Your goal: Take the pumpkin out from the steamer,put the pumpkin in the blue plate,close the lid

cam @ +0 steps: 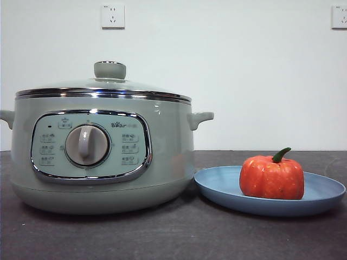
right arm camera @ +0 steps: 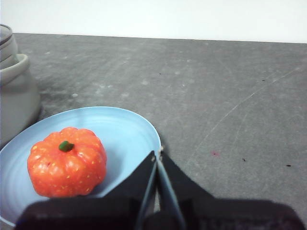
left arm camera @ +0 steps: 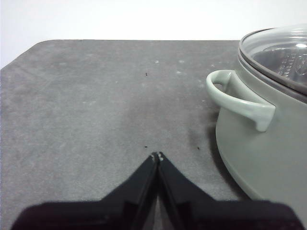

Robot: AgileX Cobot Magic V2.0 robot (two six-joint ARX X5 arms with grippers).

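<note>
Front view shows the pumpkin (cam: 272, 177) upright in the blue plate (cam: 222, 187), just right of the steamer (cam: 100, 157), whose lid (cam: 103, 86) is seated. Left gripper (left arm camera: 157, 155) and right gripper (right arm camera: 157, 154) are both pressed together, empty. The task looks finished; nothing remains but staying clear.
</note>
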